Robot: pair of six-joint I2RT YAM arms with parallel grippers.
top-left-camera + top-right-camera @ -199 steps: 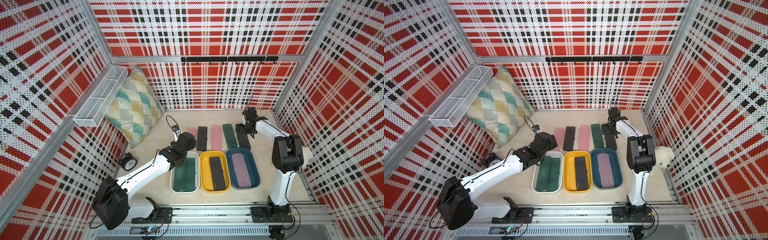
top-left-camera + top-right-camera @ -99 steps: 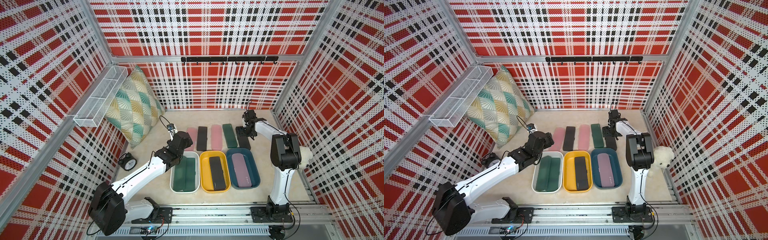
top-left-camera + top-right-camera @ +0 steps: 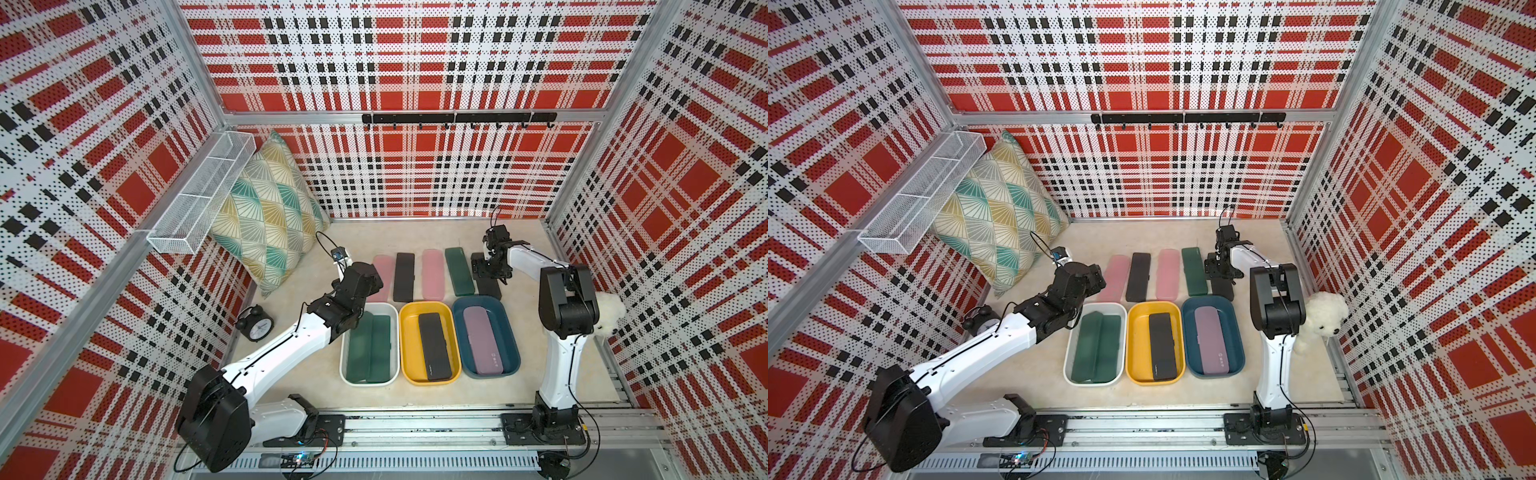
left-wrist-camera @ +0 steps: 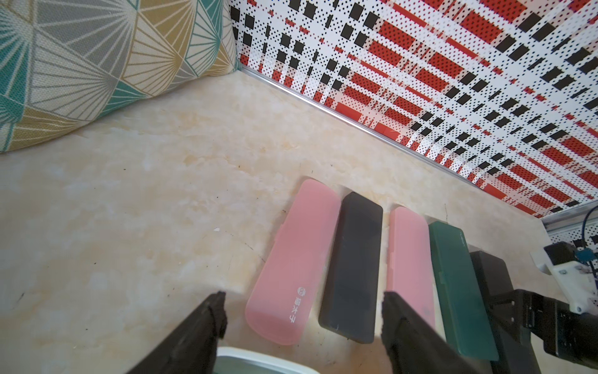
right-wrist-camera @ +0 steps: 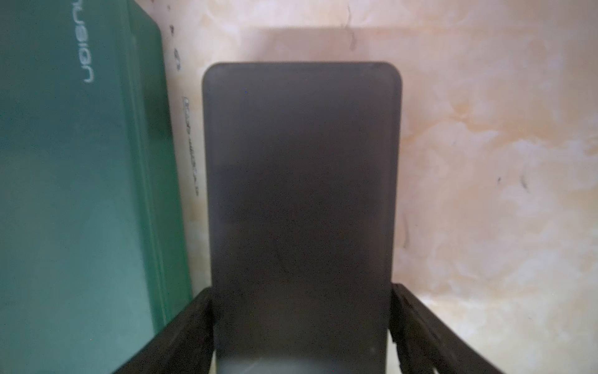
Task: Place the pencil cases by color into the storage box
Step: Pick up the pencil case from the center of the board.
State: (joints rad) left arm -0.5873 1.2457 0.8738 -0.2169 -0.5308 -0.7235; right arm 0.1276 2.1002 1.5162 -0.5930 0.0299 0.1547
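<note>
Five pencil cases lie in a row on the table: pink point(image 3: 379, 266), black point(image 3: 404, 276), pink point(image 3: 432, 278), dark green point(image 3: 459, 270) and black point(image 3: 489, 286). My right gripper point(image 3: 488, 272) is down on that last black case point(image 5: 301, 181), fingers point(image 5: 194, 323) against its two long sides; the case lies flat. My left gripper point(image 4: 302, 311) hangs open and empty over the near ends of the first pink case point(image 4: 297, 259) and black case point(image 4: 352, 265). The white tub point(image 3: 344, 345) holds two green cases, the yellow tub point(image 3: 409, 345) a black one, the blue tub point(image 3: 509, 332) a pink one.
A patterned cushion point(image 3: 266, 216) leans in the back left corner under a wire shelf point(image 3: 203, 195). A black alarm clock point(image 3: 255, 326) stands left of the tubs. A white plush toy point(image 3: 1320, 320) sits behind the right arm. Patterned walls close in three sides.
My right gripper came forward and down over the black case while its jaws narrowed onto the sides. The left arm drew back a little from the white tub, gripper still open.
</note>
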